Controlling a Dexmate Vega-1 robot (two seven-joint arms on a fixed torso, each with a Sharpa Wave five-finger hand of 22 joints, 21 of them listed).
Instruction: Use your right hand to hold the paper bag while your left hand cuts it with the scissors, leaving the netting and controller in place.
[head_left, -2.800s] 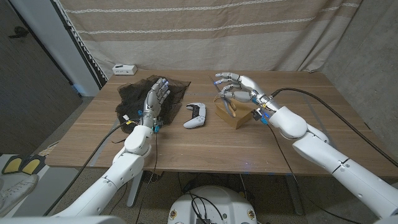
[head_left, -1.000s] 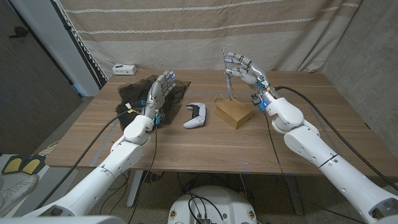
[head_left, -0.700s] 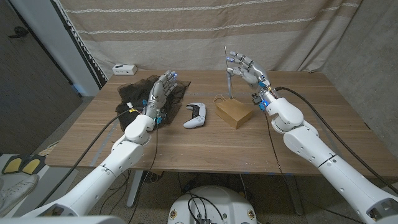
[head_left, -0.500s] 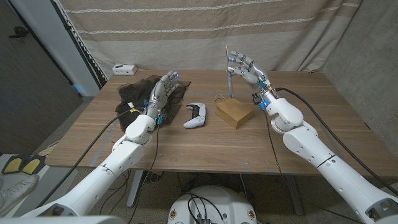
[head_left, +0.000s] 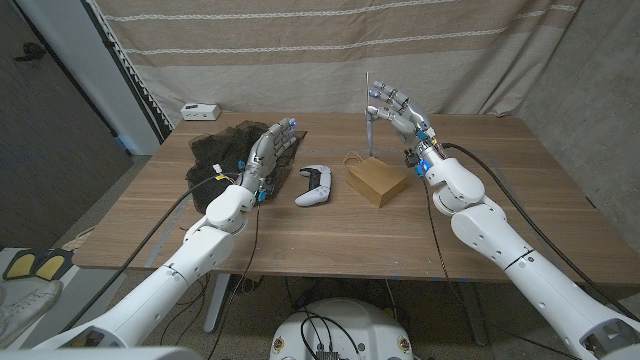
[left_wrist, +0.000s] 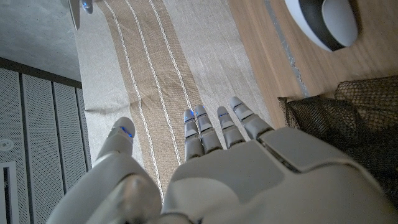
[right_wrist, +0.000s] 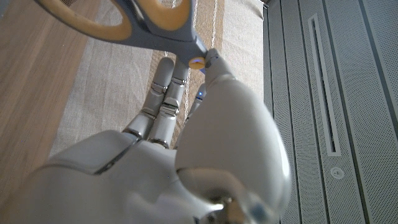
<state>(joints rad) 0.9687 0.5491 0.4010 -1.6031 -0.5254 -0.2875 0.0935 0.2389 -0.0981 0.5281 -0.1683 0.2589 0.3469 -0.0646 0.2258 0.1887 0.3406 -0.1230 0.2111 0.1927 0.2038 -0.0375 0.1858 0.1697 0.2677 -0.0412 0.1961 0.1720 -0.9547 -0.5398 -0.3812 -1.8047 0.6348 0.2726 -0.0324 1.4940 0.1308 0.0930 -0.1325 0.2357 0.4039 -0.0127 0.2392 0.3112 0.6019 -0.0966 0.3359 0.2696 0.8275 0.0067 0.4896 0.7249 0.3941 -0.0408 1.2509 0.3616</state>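
The paper bag (head_left: 377, 181) lies on the surface (head_left: 330, 225) right of centre, untouched, with nothing pinning it down. Just above and behind it my right hand (head_left: 395, 113) holds the scissors (head_left: 369, 115) up in the air, blades pointing upward; in the right wrist view the yellow-lined handle (right_wrist: 134, 22) sits at my fingertips, a light pinch and not a full grip. That is the first risk: the scissors could slip or swing and drop onto the bag or the surface. The second is that they are in the wrong hand for the task, so passing them across to my left could fumble them. The controller (head_left: 315, 185) lies just left of the bag, right under such a handover. My left hand (head_left: 266, 153) is empty, fingers apart and stretched out, over the edge of the black netting (head_left: 222, 151); lowering it carelessly could snag or drag the mesh out of place.
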